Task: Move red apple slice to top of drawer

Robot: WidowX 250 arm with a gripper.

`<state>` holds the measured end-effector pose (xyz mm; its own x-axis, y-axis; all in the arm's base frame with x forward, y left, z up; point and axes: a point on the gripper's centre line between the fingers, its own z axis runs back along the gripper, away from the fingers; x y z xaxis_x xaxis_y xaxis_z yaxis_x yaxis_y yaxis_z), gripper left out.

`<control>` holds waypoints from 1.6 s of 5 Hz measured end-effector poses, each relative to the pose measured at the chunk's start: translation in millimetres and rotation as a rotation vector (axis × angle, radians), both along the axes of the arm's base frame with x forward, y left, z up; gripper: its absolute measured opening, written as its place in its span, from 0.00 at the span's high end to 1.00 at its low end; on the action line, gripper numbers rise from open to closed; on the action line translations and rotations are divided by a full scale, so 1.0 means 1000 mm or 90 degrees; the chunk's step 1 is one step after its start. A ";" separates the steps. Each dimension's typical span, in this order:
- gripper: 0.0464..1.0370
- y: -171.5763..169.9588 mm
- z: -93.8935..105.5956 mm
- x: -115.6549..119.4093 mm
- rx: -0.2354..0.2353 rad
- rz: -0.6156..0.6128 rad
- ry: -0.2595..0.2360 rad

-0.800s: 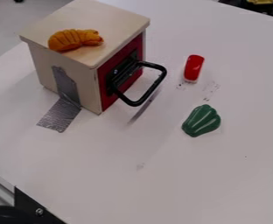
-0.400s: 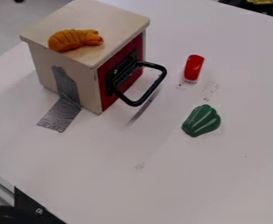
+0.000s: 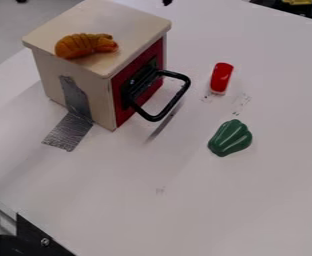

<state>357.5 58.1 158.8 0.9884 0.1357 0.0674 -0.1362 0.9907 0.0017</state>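
"Grasping anything, that gripper (image 3: 167, 2)?"

"Can't tell. A small dark bit of it pokes in at the top edge, past the drawer box (image 3: 78, 80). Clenched or released, I couldn't say."

"And the red apple slice (image 3: 221, 77)?"

"Down on the white table (image 3: 205, 200), near the black handle (image 3: 157, 118) but apart from it. Up on the box's top sits an orange, ridged toy (image 3: 83, 45)."
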 end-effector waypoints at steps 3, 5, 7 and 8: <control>0.04 -0.044 -0.058 0.030 -0.007 -0.010 0.053; 0.04 -0.062 -0.096 0.046 -0.019 -0.006 0.074; 0.04 -0.057 -0.128 0.056 -0.012 0.014 0.092; 0.04 -0.053 -0.142 0.061 -0.012 0.038 0.083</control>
<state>418.8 4.6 17.2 0.9788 0.1945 -0.0646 -0.1946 0.9809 0.0045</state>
